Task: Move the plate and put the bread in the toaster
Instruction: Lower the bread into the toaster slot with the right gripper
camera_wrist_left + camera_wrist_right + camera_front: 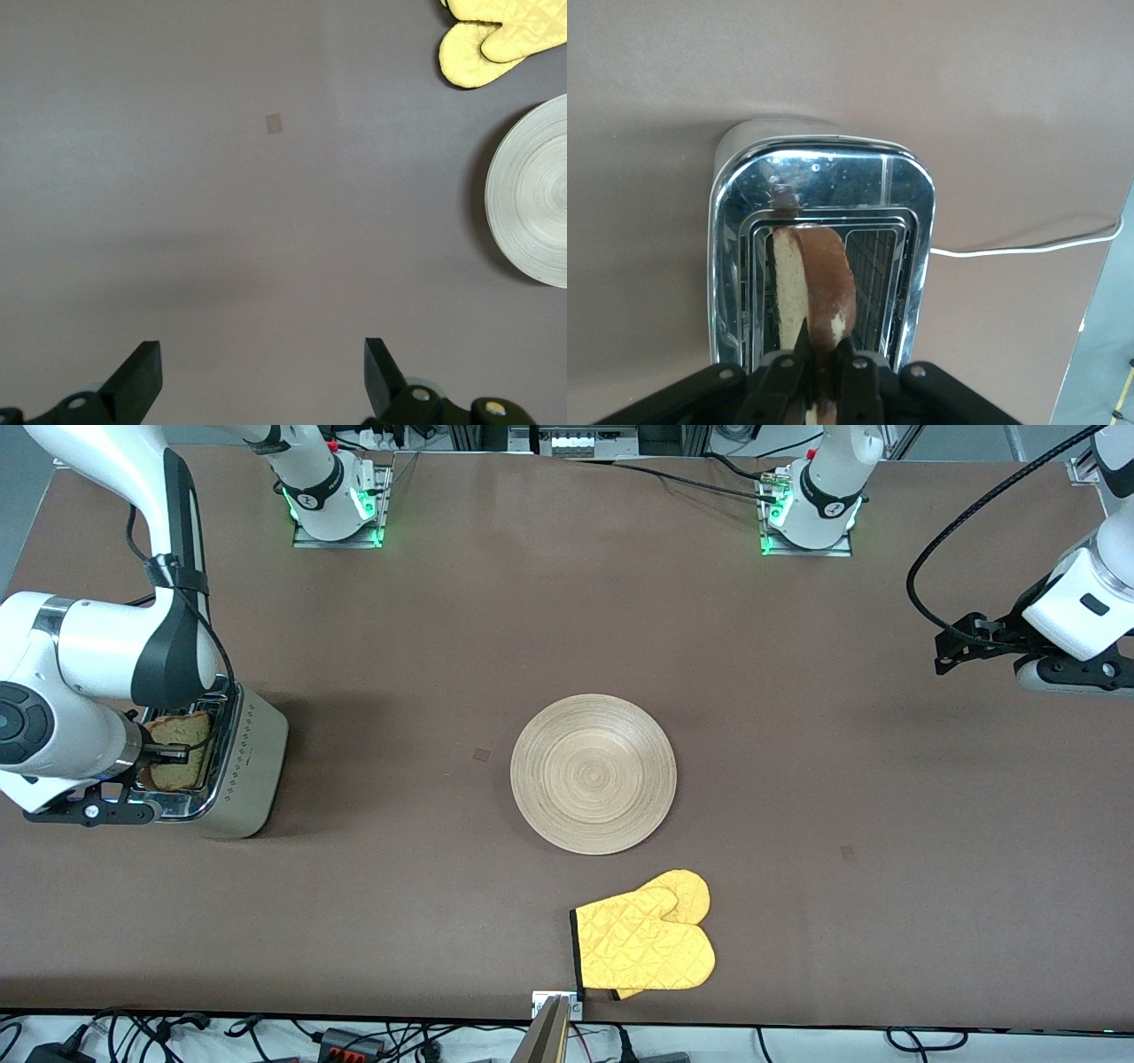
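The toaster (244,766) stands toward the right arm's end of the table, its chrome top (824,177) facing up. My right gripper (824,341) is shut on the bread (811,283), a pale slice with a dark brown crust. The slice is held on edge over one of the toaster's slots (177,753); how deep it reaches I cannot tell. The round wooden plate (594,773) lies bare in the middle of the table, and its rim (532,190) shows in the left wrist view. My left gripper (263,372) waits open over bare table toward the left arm's end, holding nothing.
A yellow oven mitt (647,943) lies nearer to the front camera than the plate, close to the table edge. The toaster's white cord (1028,248) trails across the table beside it. Brown tabletop stretches between the toaster and the plate.
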Robot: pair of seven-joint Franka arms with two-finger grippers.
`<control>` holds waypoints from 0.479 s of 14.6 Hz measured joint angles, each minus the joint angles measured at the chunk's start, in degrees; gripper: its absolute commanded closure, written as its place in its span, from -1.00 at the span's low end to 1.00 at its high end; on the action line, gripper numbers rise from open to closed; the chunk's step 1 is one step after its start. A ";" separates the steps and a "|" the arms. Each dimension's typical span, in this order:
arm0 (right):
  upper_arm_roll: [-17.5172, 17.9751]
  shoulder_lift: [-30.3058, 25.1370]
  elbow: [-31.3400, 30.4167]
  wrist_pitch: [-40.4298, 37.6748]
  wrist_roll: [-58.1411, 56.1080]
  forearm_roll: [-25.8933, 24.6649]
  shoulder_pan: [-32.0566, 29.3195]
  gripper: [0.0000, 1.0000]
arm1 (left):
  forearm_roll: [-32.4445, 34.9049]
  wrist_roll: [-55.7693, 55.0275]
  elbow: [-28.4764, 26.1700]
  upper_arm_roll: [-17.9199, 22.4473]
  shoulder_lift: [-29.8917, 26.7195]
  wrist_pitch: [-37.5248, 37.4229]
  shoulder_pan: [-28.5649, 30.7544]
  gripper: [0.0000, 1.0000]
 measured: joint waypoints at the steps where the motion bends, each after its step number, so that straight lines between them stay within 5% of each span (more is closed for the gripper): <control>1: 0.00 0.01 -0.44 0.00 0.11 0.49 -0.01 1.00 | 0.00 0.00 0.00 -0.01 0.00 0.00 0.00 -1.00; 7: -0.01 0.29 -4.01 1.44 0.54 3.94 -0.44 0.95 | 0.00 0.00 0.00 -0.02 0.00 -0.36 0.00 -1.00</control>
